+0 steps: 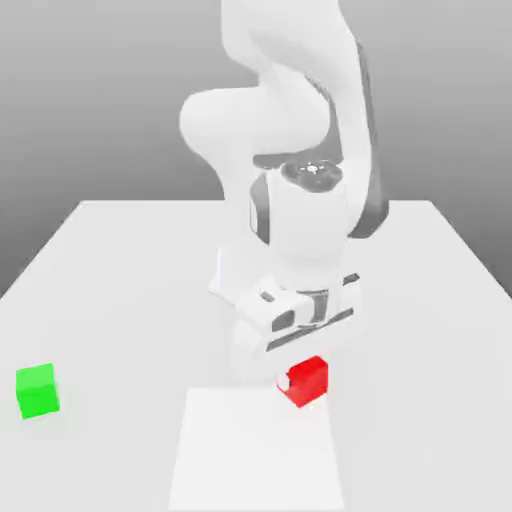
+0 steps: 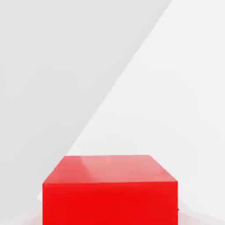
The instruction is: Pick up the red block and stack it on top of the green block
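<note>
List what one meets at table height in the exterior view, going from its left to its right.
Green block → white square on the table → red block, at the square's far right corner.

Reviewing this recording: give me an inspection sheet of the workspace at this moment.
Surface: pale table with a whiter rectangular patch.
Job's things: red block by the patch's edge; green block on the table toward the exterior view's left, not under the red one.
Clutter: nothing seen.
Pincer: closed on the red block.
Cables: nothing seen.
Surroundings: plain grey backdrop behind the arm.
</note>
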Robot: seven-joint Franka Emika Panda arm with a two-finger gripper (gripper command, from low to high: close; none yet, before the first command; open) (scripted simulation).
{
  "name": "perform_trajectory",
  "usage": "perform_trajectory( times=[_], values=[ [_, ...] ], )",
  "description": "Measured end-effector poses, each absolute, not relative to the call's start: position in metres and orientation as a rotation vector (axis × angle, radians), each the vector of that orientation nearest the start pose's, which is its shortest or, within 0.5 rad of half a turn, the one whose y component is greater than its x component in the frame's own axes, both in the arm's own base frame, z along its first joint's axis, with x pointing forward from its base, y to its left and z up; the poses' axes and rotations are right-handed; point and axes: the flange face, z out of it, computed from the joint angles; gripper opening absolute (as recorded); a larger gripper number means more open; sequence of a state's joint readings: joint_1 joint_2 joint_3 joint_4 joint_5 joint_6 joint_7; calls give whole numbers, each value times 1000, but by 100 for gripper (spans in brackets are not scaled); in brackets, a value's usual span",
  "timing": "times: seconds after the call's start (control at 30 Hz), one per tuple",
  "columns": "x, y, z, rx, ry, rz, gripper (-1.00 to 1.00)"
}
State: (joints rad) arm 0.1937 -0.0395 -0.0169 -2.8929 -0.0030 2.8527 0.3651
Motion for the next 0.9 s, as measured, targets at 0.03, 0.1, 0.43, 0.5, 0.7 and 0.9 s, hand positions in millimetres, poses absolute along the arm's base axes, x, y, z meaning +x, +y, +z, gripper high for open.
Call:
perform_trajectory(
  times=[0.03,0.1,0.43,0.5,0.7,0.9],
  values=[
    [344,51,206,-3123,333,2,-100],
    [356,17,212,-3103,456,6,-100],
    [362,-200,231,-2924,1110,10,-100],
    [348,-245,237,-2877,1233,7,-100],
    [318,-314,223,-2806,1409,-4,-100],
    [317,-314,185,-2806,1412,0,100]
  ],
)
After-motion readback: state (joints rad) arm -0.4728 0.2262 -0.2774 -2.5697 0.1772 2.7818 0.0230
